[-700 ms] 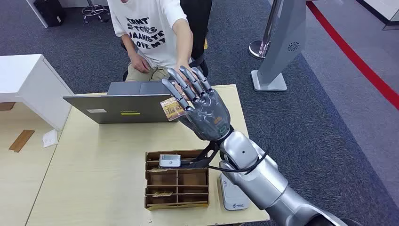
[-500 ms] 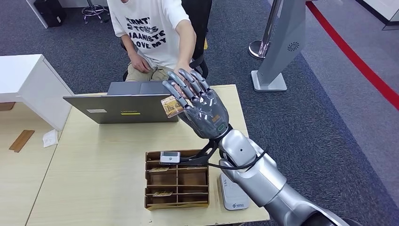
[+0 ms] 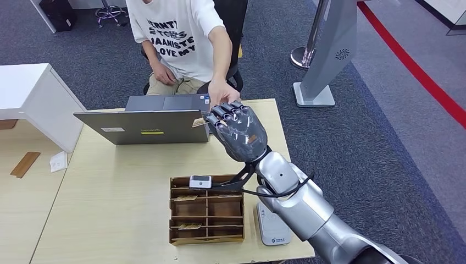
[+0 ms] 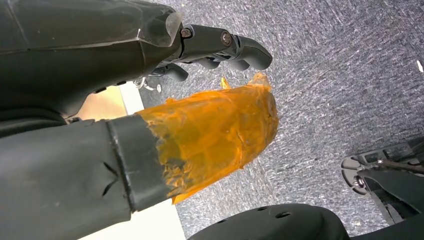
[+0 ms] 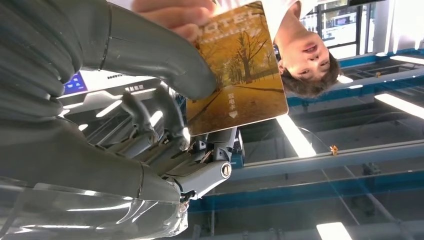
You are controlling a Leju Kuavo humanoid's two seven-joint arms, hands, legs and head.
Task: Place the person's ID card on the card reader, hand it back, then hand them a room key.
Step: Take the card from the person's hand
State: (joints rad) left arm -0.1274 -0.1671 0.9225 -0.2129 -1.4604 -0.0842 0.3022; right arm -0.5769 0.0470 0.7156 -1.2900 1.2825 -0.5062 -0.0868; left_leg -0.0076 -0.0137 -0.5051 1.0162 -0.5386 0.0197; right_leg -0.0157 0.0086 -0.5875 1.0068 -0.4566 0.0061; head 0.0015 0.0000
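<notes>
**Inspector:** Grey carpet covers the floor, with a red stripe along the far right side. On it stands a pale wooden table [image 3: 110,187]. Go on from there.

**Assistant:** A seated person [image 3: 181,38] in a white printed shirt faces the table from its far side. An open laptop [image 3: 144,125] stands at the far edge, its lid back toward the robot. Nearer the robot lies a brown compartment tray [image 3: 206,212] holding a few cards, and a white card reader [image 3: 272,226] lies just beside it on the right.

**Inspector:** The right hand?

**Assistant:** The right hand [image 3: 237,131] is raised over the far edge of the table, just right of the laptop. Its fingers are curled in around a room key [image 5: 239,75], a card printed with autumn trees. In the right wrist view the thick thumb presses on the card's face.

**Inspector:** Is the person touching it?

**Assistant:** Yes. The person's hand [image 3: 221,93] meets the robot's fingertips, and its fingers [image 5: 175,12] pinch the card's edge. Both hold it.

**Inspector:** And the left hand?

**Assistant:** The left hand [image 4: 210,90] hangs over the carpet. Its thumb is wrapped in orange tape, its dark fingers are bent, and it holds nothing; I cannot tell whether it counts as open or closed.
</notes>
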